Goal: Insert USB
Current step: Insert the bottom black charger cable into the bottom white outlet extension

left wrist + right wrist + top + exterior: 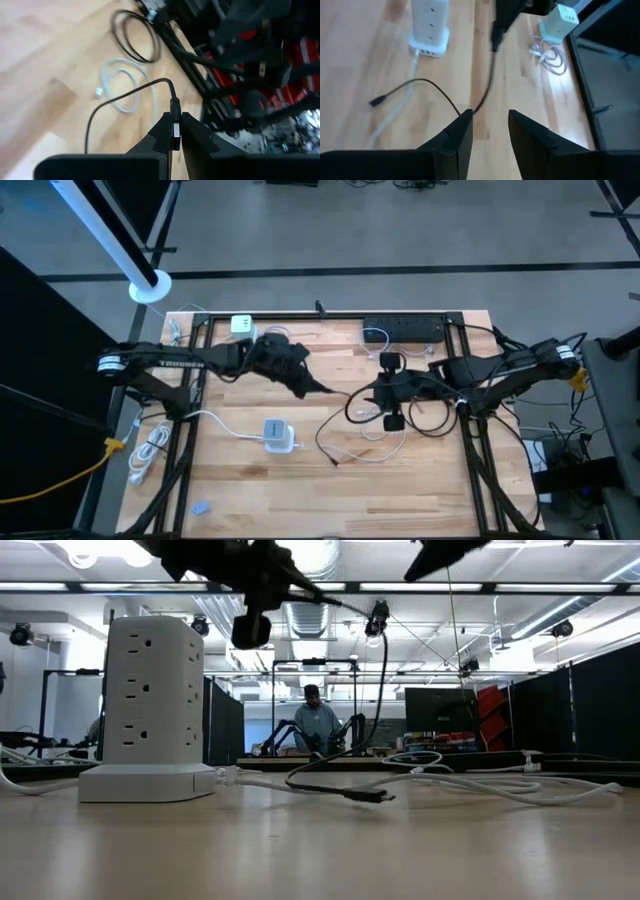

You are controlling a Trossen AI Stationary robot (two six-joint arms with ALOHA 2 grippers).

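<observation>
A black USB cable (330, 392) runs from my left gripper (303, 380) down to the table. It loops there, and its free plug (333, 462) lies on the wood near the white power tower (277, 435), which stands upright. My left gripper is raised over the table's middle and shut on the cable's other plug. My right gripper (490, 125) is open and hovers right of it above the cable, touching nothing. In the low view the tower (150, 710) stands at left and the free plug (370, 797) rests on the table. My left gripper pinches the cable's plug (176, 131) between its two fingers (162, 135). The plug lies along the fingers, and its cable end (174, 102) sticks out past the fingertips. The plug is lifted clear of the table. The cable hangs slack from it down to the wood.
A coiled white cable (125, 85) and a black coil (135, 35) lie on the table's right half. A black power strip (405, 328) and a pale cube charger (242, 326) sit along the far edge. A person (318, 725) sits in the room beyond.
</observation>
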